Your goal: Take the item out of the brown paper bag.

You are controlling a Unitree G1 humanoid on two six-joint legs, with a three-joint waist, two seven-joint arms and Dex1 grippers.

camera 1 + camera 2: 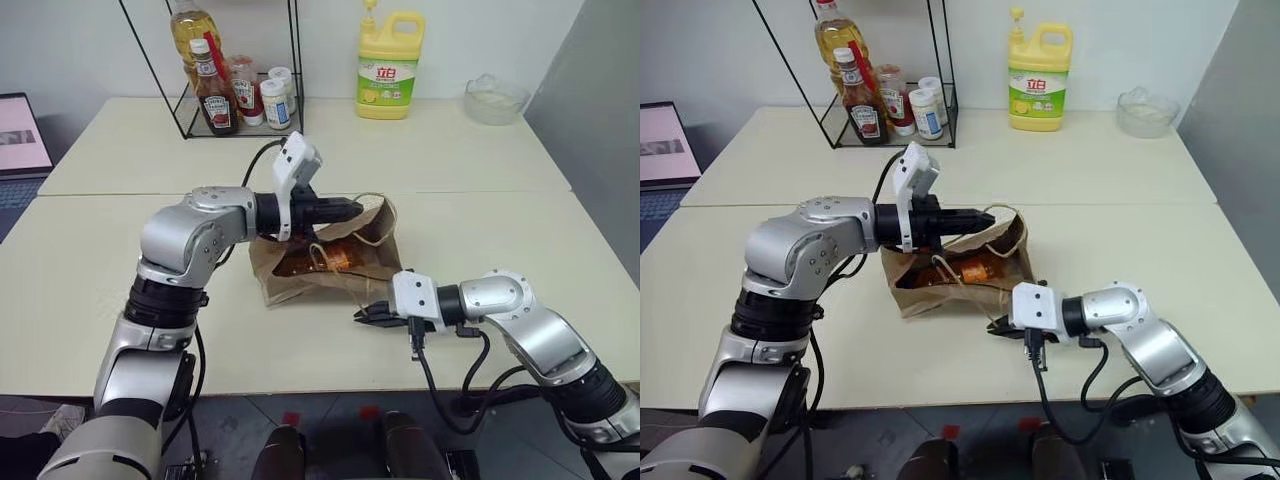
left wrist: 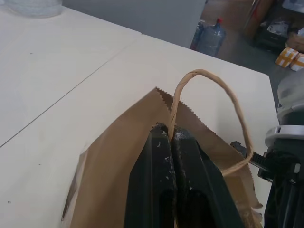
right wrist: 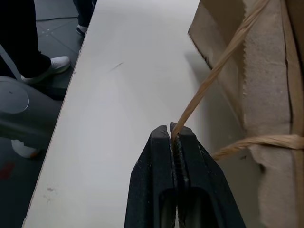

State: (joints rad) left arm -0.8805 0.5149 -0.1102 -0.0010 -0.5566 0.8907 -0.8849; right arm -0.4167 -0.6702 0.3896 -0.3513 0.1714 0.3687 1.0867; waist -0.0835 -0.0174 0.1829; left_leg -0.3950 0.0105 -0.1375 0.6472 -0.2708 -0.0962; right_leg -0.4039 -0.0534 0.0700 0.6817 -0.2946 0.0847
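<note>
two cord handles are pinched, one by each gripper.
the brown paper bag (image 1: 300, 275) is held open on the table (image 1: 90, 290) by the left gripper (image 2: 172, 135) and right gripper (image 3: 175, 133); the item (image 1: 335, 258) is seen inside.

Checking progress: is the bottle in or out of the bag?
In. The bottle shows through the mouth of the bag, which both shut grippers, left and right, pull open by its handles.

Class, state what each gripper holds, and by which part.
Both hold the brown paper bag by its tan cord handles: left gripper shut on one loop, right gripper on the other.
</note>
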